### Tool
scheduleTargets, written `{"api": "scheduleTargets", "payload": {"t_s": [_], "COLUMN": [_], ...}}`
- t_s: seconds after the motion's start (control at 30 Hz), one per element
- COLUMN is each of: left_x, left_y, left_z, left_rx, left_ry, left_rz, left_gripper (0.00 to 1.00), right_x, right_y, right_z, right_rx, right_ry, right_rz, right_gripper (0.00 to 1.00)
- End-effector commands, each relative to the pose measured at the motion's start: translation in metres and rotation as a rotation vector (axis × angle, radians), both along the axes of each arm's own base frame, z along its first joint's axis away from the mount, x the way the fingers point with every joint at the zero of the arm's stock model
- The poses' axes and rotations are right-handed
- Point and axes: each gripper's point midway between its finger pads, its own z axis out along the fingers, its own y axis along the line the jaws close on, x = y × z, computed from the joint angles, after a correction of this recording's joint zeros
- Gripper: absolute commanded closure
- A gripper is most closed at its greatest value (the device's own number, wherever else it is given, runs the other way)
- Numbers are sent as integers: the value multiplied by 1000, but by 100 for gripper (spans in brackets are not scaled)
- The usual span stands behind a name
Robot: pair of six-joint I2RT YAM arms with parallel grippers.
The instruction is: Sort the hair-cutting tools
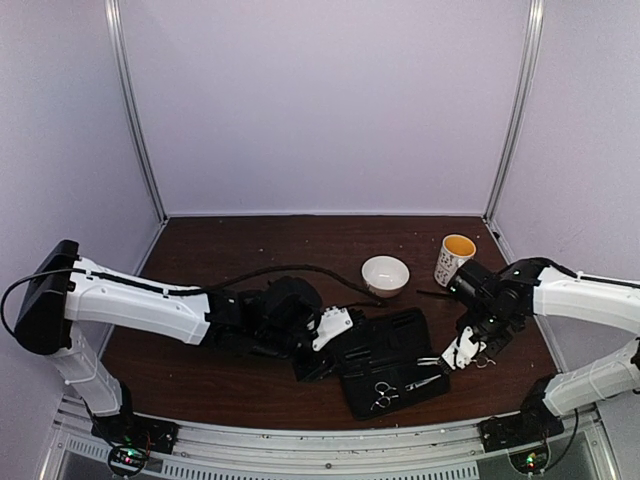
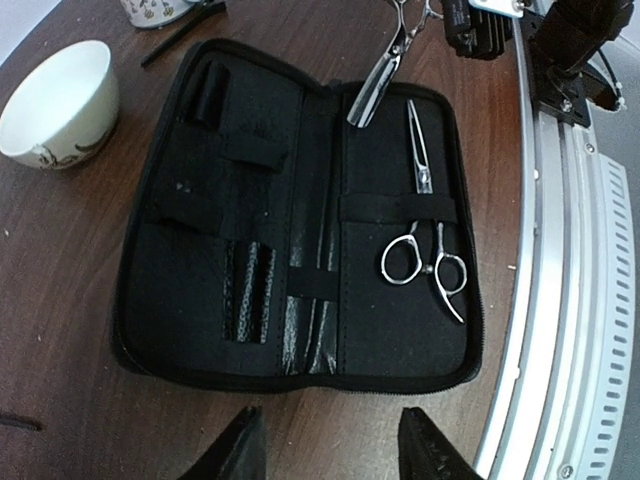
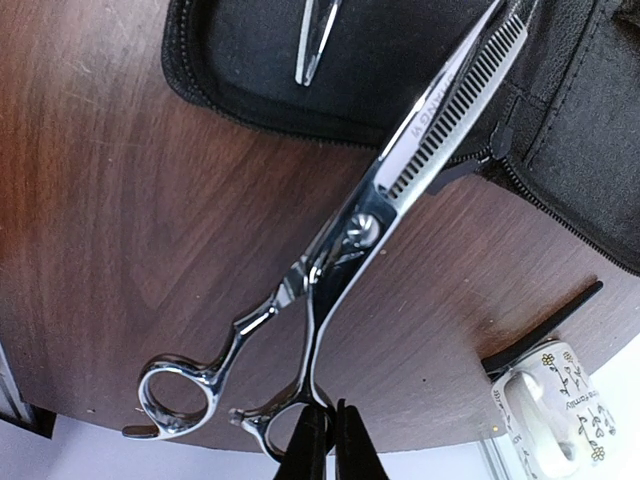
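One pair is already put away: the stowed scissors [image 2: 421, 170] lie under the strap in the near half of the open case [image 2: 180, 250]. The thinning scissors [image 3: 362, 232] hang from the right hand [image 3: 325, 445], whose fingers are pinched closed on a handle ring. Their blades reach over the case's zip edge but are not tucked in. The left hand [image 2: 330, 455] hovers at the case's left edge, fingers apart with nothing between them.

By my reckoning about half the job is left: seating this pair, then dealing with the black clip [image 3: 545, 325] lying on the surface [image 3: 150, 200] beside the cup [image 3: 550, 410].

Only the right wrist view shows the toothed blade and the pinch on the ring. The left wrist view alone shows the case's far half with its sleeves unfilled. The overhead view adds both arms and the bowl [image 1: 385, 275] beyond the case, but the scissors there are too small to make out fine detail
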Motion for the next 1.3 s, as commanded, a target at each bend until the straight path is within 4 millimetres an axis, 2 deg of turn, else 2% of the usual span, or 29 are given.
{"api": "scheduleTargets", "payload": {"t_s": [0.0, 0.13, 0.23, 0.33, 0.4, 0.53, 0.87, 1.1, 1.27], "left_x": [9, 14, 21, 21, 17, 21, 62, 77, 82], "left_y": [-1, 5, 13, 16, 13, 8, 16, 1, -8], "left_z": [-13, -30, -41, -44, -46, -53, -64, -69, -74], "left_rx": [-16, 21, 24, -37, -64, -78, -190, -231, -251], "left_ry": [62, 136, 283, 424, 471, 499, 573, 574, 597], "left_rz": [113, 198, 293, 376, 368, 399, 561, 538, 513], "left_gripper": [51, 50, 50, 50, 48, 46, 43, 44, 49], "right_x": [20, 24, 22, 22, 22, 27, 24, 15, 13], "right_y": [3, 7, 9, 12, 15, 24, 30, 34, 38], "right_z": [8, 7, 5, 2, -2, -6, -11, -16, -19], "right_rx": [-44, -53, -58, -70, -78, -74, -79, -95, -104], "right_ry": [-62, -54, -40, -28, -20, -25, -8, 21, 36], "right_rz": [58, 78, 110, 140, 156, 167, 208, 241, 258], "right_gripper": [100, 100, 100, 100, 100, 100, 100, 100, 100]}}
